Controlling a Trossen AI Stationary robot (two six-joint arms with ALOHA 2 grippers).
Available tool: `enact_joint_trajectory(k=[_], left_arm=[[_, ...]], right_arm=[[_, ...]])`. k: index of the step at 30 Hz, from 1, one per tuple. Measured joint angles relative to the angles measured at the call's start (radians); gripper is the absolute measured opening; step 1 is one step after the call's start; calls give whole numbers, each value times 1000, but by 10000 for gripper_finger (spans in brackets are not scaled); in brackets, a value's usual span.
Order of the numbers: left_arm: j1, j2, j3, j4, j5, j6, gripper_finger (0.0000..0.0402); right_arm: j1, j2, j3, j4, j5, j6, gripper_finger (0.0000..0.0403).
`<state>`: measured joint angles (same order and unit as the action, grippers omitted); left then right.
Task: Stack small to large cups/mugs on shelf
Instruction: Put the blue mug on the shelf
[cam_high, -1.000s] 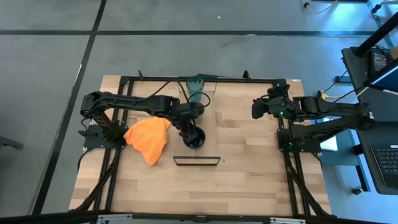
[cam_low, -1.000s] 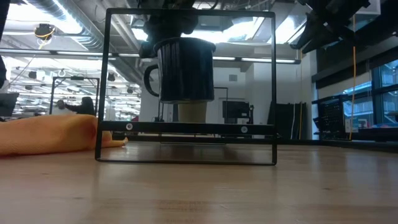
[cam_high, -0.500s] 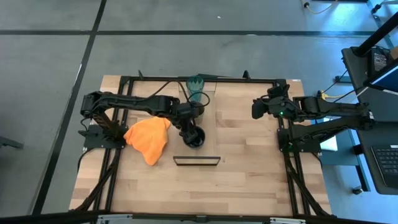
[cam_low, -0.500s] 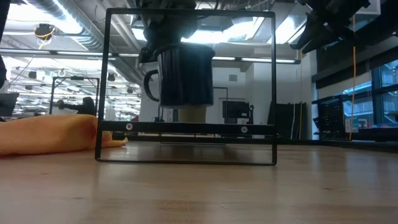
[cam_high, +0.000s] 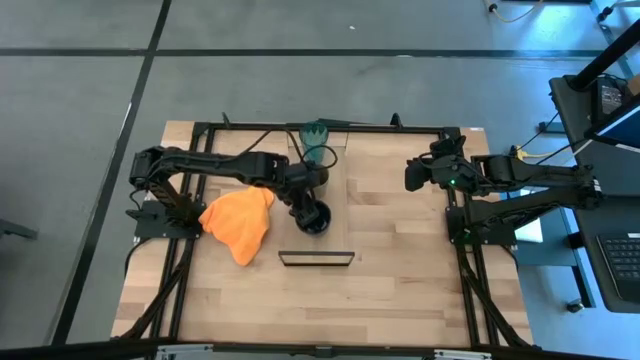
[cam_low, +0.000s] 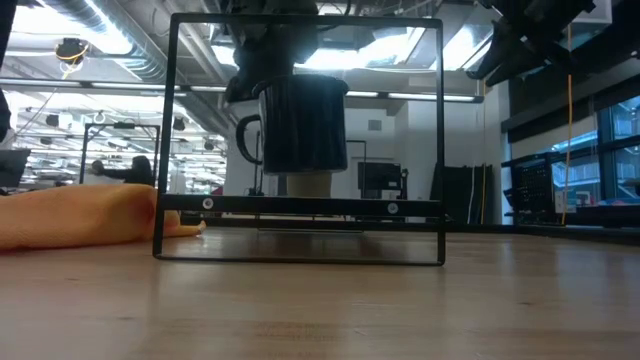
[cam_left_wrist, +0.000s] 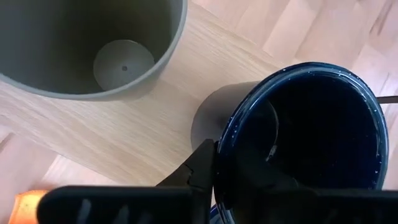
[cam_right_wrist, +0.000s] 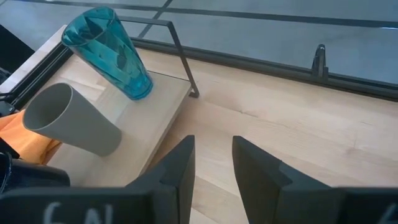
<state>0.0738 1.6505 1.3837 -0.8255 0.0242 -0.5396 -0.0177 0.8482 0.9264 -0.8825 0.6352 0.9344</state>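
My left gripper (cam_high: 303, 203) is shut on the dark navy mug (cam_high: 316, 218), which hangs above the wood inside the shelf's thin dark frame (cam_low: 300, 205). The olive-brown cup (cam_left_wrist: 81, 43) stands upright on the light plank (cam_right_wrist: 158, 106), just beyond the mug, and shows below it in the low view (cam_low: 308, 184). The teal tumbler (cam_right_wrist: 112, 53) stands at the plank's far end (cam_high: 315, 140). My right gripper (cam_right_wrist: 211, 174) is open and empty over the table's right side (cam_high: 410, 175). My left gripper holds the mug by its rim (cam_left_wrist: 219, 155), one finger (cam_left_wrist: 200, 167) outside the wall and the other inside. The fingers come from above, pointing down. The mug (cam_low: 302, 125) hangs upright and lifted clear, its handle (cam_low: 245, 140) toward the orange cloth.
An orange cloth (cam_high: 238, 222) lies on the table left of the mug and also shows in the low view (cam_low: 80, 215). The shelf's dark frame (cam_high: 315, 258) stands near the table's middle. Bare wood (cam_high: 400, 280) lies to the right and near side.
My left gripper has gone down a little with the navy mug, which stays upright and clear of the wood, closer above the olive cup in the low view.
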Motion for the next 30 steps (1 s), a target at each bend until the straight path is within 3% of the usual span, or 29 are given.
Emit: enact_joint_trajectory(k=[8, 30], left_arm=[[-7, 0, -70, 42, 19, -7, 51], [18, -13, -55, 75, 12, 7, 50]], right_arm=[[0, 0, 0, -2, 0, 0, 109], [0, 0, 0, -5, 1, 0, 109]])
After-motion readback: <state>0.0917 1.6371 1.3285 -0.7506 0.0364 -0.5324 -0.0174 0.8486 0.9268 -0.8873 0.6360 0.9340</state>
